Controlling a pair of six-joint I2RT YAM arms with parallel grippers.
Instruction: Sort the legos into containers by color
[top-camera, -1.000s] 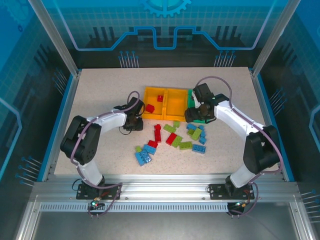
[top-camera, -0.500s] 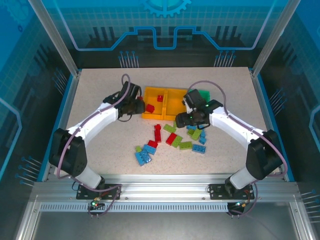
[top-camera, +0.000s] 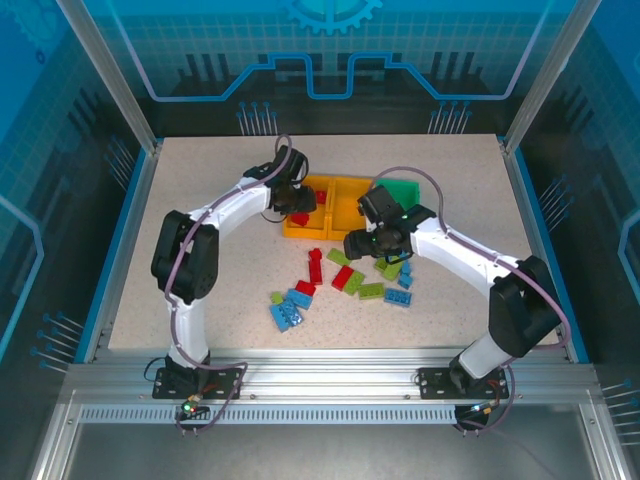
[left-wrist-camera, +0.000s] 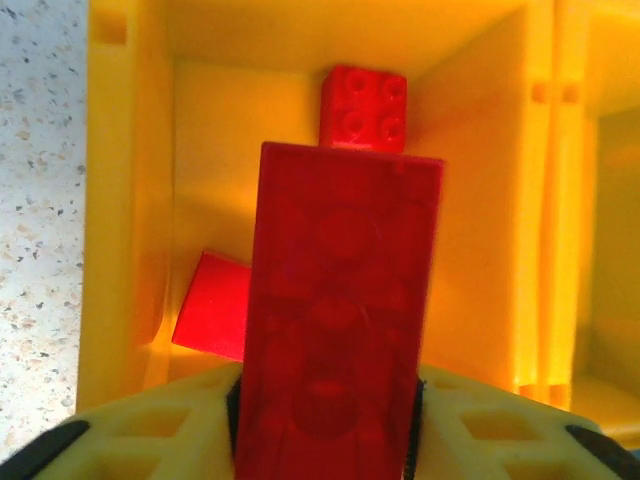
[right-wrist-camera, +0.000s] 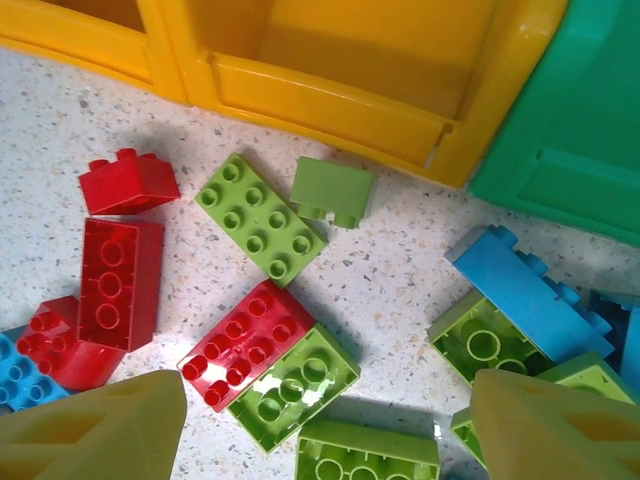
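Legos (top-camera: 343, 277) in red, lime green and blue, loose on the speckled worktop (top-camera: 200, 270), lower centre of the top view, just below the bins. Joined yellow bins (top-camera: 348, 200) at upper centre there, green bin (top-camera: 405, 190) right beside them on the right.

Left pincer (left-wrist-camera: 327, 380) over the left yellow compartment, clamped on a long red brick (left-wrist-camera: 340, 300): yellow pads (left-wrist-camera: 150, 440) at the bottom of the wrist view, 1 against each long side of the brick. Beneath it, inside the compartment, 2 more red pieces: square red brick (left-wrist-camera: 363, 107) with 4 studs at top centre by the far wall, and flat red piece (left-wrist-camera: 212, 305) askew at lower left, close to the left wall.

Right pincer (right-wrist-camera: 328, 390) spread wide and holding nothing, over the loose pile, just in front of the right yellow compartment. From its wrist view: lime studded brick (right-wrist-camera: 260, 215) at centre left, small lime piece (right-wrist-camera: 333, 190) just beside it, near the yellow rim; red studded brick (right-wrist-camera: 245, 345) touching a glossy lime brick (right-wrist-camera: 295, 385) at lower centre; red cluster (right-wrist-camera: 120, 280) at the left edge; long blue brick (right-wrist-camera: 525, 295) at the right, touching a lime ringed piece (right-wrist-camera: 475, 345); green bin corner at upper right.
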